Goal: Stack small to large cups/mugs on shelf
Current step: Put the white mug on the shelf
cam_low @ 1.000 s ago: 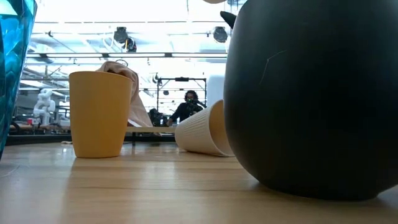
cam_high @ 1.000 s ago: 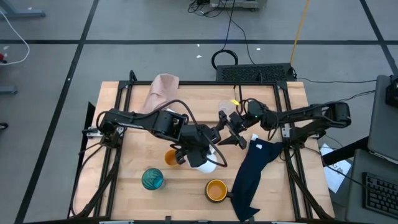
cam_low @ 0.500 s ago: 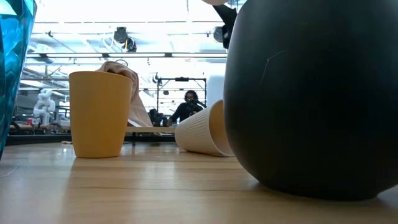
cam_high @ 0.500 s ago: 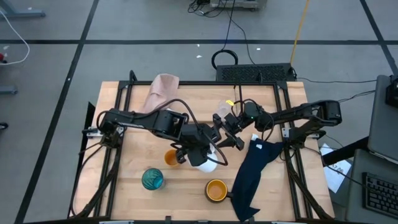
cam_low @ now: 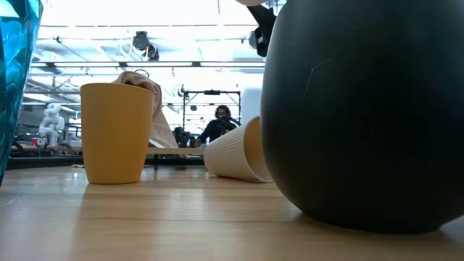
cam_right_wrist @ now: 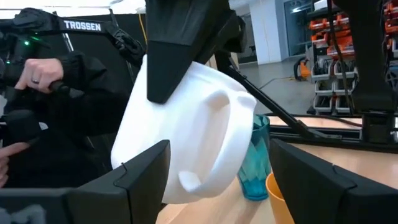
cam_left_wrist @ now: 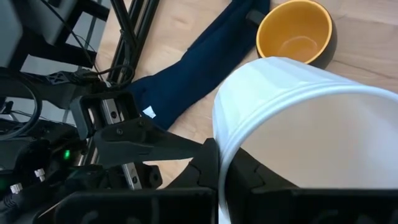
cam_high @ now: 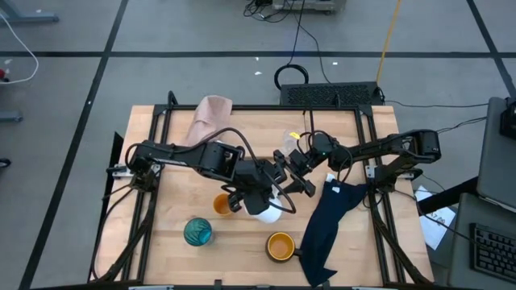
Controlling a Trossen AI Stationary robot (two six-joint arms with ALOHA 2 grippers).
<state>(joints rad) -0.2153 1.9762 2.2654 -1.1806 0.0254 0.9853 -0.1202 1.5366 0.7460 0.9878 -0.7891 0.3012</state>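
Observation:
My left gripper [cam_high: 260, 196] is shut on the white handled mug [cam_high: 269, 213] above the table's middle. My right gripper [cam_high: 292, 180] reaches in from the right and stands open just short of the mug, its handle [cam_right_wrist: 229, 107] facing it; both fingers [cam_right_wrist: 142, 177] are apart from the mug. The small orange cup [cam_high: 222, 204], the teal glass [cam_high: 197, 232] and the orange-yellow mug [cam_high: 280, 246] stand upright on the near half. The beige cup [cam_low: 235, 152] lies on its side. A clear cup [cam_high: 291, 142] stands farther back. The shelf [cam_high: 330, 94] is at the far edge. My left gripper holds the white mug by its rim [cam_left_wrist: 219, 163], one finger inside the mug and one outside. The fingers come slanting down from the table's left. The mug hangs tilted below them, lifted clear of the table, its handle toward the right arm.
A navy cloth [cam_high: 329, 224] lies along the right side, near the orange-yellow mug. A pink cloth [cam_high: 211, 118] lies at the far left. Black frame rails [cam_high: 145, 201] run down both table sides. A person [cam_right_wrist: 56, 93] stands beyond the table.
My right gripper has moved a little toward the table's left, closer to the held white mug, staying open. The left arm and the mug have kept still.

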